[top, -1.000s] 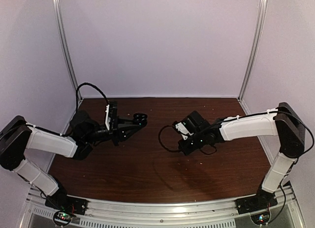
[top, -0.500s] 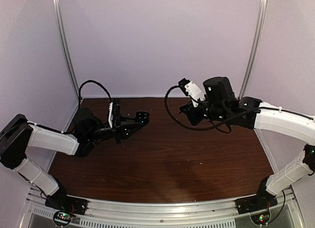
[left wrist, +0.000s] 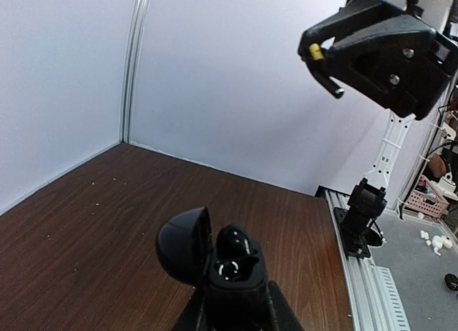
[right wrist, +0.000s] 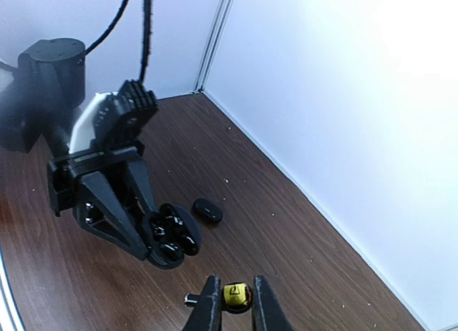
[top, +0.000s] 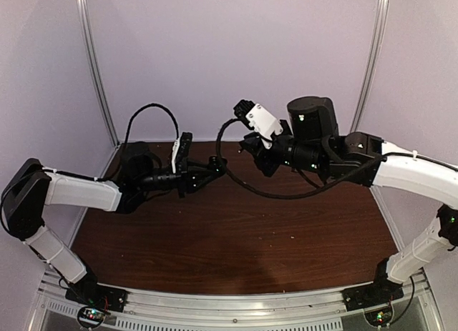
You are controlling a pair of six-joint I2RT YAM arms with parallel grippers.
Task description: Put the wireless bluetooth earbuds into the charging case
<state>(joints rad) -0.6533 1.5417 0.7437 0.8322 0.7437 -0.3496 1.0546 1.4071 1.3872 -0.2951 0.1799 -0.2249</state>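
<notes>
Insertion step, done mid-air - left gripper (left wrist: 237, 318) is clamped on the open charging case (left wrist: 230, 274), held up off the table (left wrist: 93, 224). Right gripper (right wrist: 232, 308) pinches an earbud (right wrist: 236, 296), fingers narrow. Next it needs lining up over a free socket.

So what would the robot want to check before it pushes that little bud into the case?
1. Case lid open: ok.
2. Left gripper shut on the case: ok.
3. Bud pinched in the right gripper: ok.
4. Bud lined up over the case: not ok; it hangs apart from the case, above and to one side.
5. Room left inside the case: cannot tell.
6. Black oval on the table is the second bud: cannot tell.
</notes>
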